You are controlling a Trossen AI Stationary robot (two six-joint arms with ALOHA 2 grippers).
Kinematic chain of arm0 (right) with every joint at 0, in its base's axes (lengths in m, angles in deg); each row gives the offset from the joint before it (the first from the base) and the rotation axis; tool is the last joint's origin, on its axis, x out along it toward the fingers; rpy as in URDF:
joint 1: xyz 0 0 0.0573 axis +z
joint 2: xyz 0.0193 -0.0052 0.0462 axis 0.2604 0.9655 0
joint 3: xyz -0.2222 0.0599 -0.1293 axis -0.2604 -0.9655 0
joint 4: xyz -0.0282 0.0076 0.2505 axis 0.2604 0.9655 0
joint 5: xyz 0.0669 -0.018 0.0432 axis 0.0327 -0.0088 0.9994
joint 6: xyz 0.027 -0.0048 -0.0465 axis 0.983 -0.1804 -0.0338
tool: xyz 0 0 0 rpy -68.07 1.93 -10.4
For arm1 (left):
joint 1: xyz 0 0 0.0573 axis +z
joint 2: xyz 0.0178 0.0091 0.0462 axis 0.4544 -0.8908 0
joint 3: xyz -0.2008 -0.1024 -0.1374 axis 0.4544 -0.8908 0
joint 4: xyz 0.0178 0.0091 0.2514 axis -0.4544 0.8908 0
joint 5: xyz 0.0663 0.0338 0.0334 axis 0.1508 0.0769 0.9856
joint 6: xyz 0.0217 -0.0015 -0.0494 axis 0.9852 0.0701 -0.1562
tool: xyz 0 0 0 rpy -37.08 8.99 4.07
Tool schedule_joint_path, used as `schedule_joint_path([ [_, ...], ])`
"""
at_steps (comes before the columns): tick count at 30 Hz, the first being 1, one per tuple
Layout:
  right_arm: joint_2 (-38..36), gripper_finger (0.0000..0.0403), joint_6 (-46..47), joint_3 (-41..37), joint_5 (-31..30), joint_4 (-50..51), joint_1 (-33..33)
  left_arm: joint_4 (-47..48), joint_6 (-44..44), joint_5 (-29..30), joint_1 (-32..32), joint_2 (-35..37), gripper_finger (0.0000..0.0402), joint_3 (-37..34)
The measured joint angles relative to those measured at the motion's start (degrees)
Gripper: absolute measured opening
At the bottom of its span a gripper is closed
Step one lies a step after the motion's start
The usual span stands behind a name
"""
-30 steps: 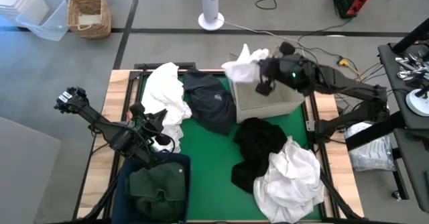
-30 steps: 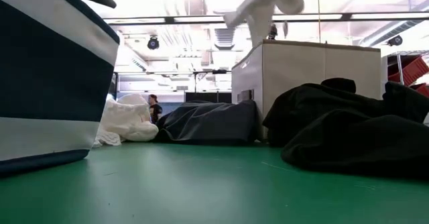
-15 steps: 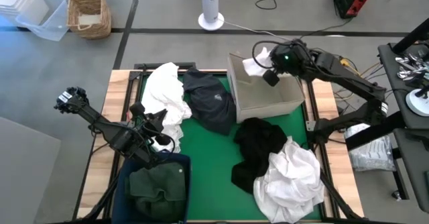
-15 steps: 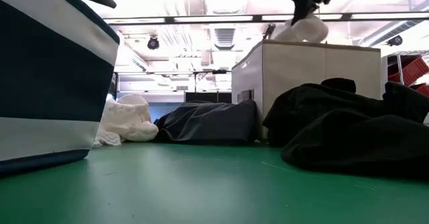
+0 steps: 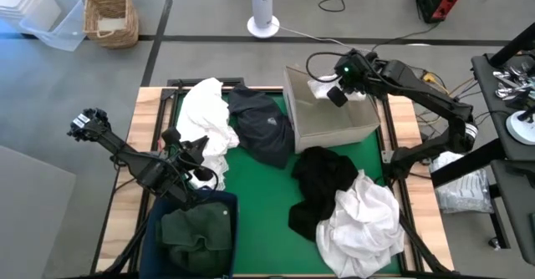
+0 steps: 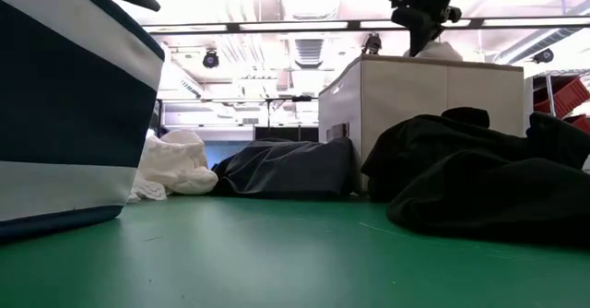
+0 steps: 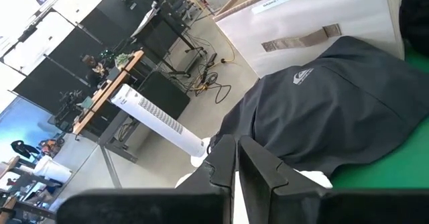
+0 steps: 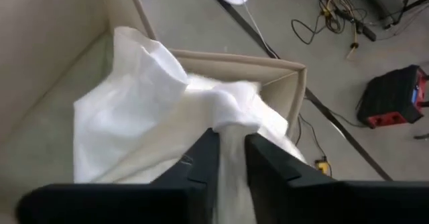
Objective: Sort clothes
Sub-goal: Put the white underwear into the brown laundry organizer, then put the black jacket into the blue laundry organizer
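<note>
Left gripper (image 5: pixel 199 152) is held high at the near left of the table with its fingers pressed together and nothing between them, just above the rim of the navy bin (image 5: pixel 222 208); its arm reaches in from the left edge, bent at the elbow. A dark green garment (image 5: pixel 194 237) lies inside that bin. Just beyond the gripper a white garment (image 5: pixel 205 116) is heaped at the far left of the green mat (image 5: pixel 259 204), and touching it on the right lies a navy garment (image 7: pixel 322 110) with a small white logo on its chest — too small to read. In the left wrist view a white label with dark print sits on the side of the beige box (image 7: pixel 315 16) behind that garment, but the writing cannot be made out.

Further right, a black garment (image 5: pixel 322 179) spreads at the near side of the box, overlapping a second white pile (image 5: pixel 359 220) at the near right corner.

Right gripper (image 8: pixel 230 150) is poised over the far end of the box, its arm stretched in from the right and angled downward. Its fingers stand slightly parted around a bunched fold of a white cloth (image 8: pixel 141 117) — the rest of that cloth lies crumpled inside the box against the far wall.
</note>
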Motion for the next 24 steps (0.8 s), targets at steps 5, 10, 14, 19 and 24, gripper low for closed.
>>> schedule_joint_path([
  [5,0.53,0.0132,0.59,0.0,-0.04,0.0,0.01,0.0,0.01,-0.01,0.0,0.0,0.0,0.0],
  [10,0.0,0.0191,1.06,-0.02,-0.12,0.0,0.01,-0.01,0.0,-0.01,0.0,0.0,0.0,0.0],
  [14,-1.51,0.0222,1.4,0.01,-0.2,0.02,0.06,-0.02,0.01,-0.01,0.0,0.0,0.0,0.0],
  [19,-4.3,0.0243,2.17,0.2,-0.22,-0.2,1.06,-0.05,0.0,-0.01,0.0,0.0,0.0,0.0],
  [24,-7.19,0.0239,3.55,0.26,-0.24,-0.21,3.91,-0.09,0.02,-0.02,0.0,0.0,0.0,0.0],
])
